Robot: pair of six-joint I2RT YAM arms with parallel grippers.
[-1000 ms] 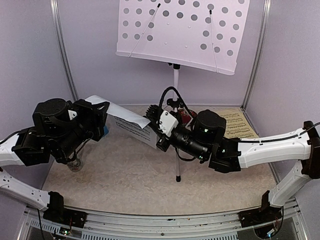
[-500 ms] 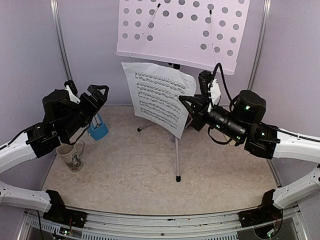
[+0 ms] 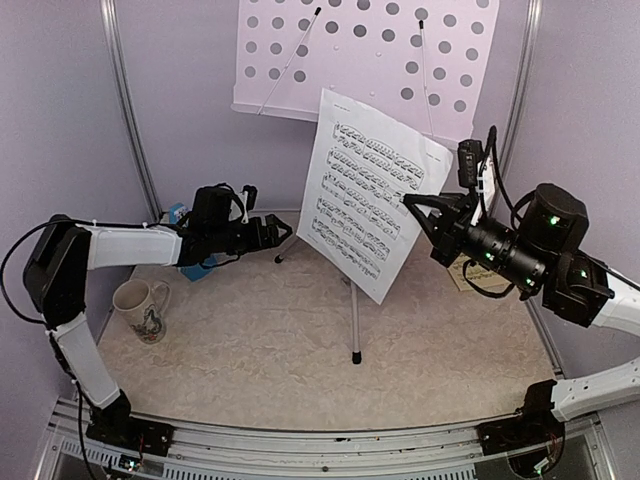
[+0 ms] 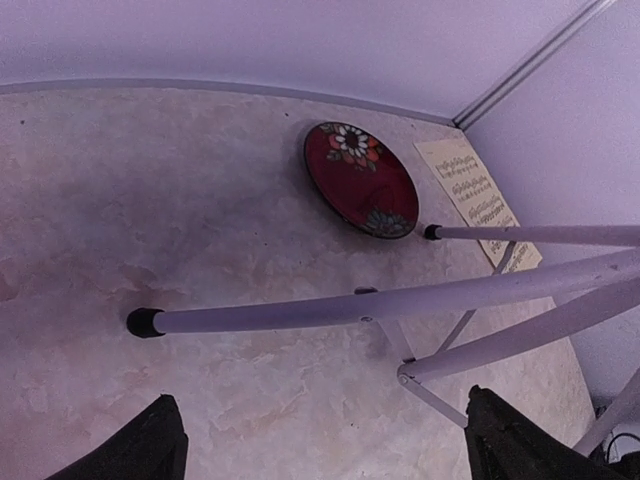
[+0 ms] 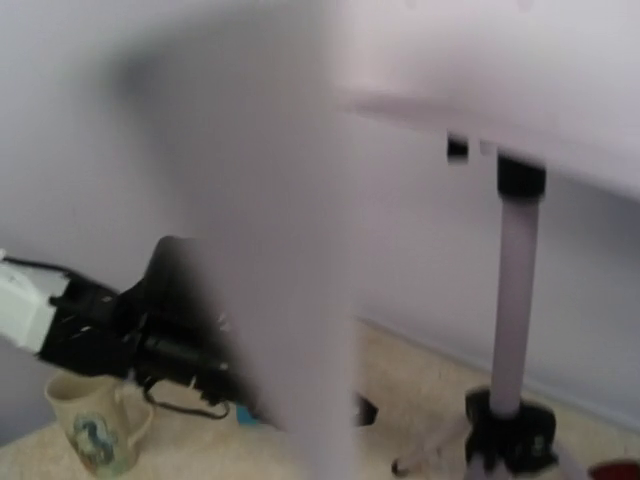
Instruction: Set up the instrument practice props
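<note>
Holding the white music sheet (image 3: 365,190) by its right edge, the right pincer (image 3: 413,203) is clamped on the paper in front of the perforated music stand (image 3: 370,60); the limp page could slip or miss the ledge. The left pincer (image 3: 278,231) hangs apart beside a tripod leg (image 4: 300,312) (a nudge might topple the stand). The left wrist view shows the red plate (image 4: 360,178) and yellow sheet (image 4: 478,200) on the worktop (image 4: 150,200), mostly hidden from above.

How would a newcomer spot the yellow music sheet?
Find the tripod of the music stand. Beyond it, right of the red plate, the yellow music sheet lies flat in the corner. The white sheet is held up by the right tool.
</note>
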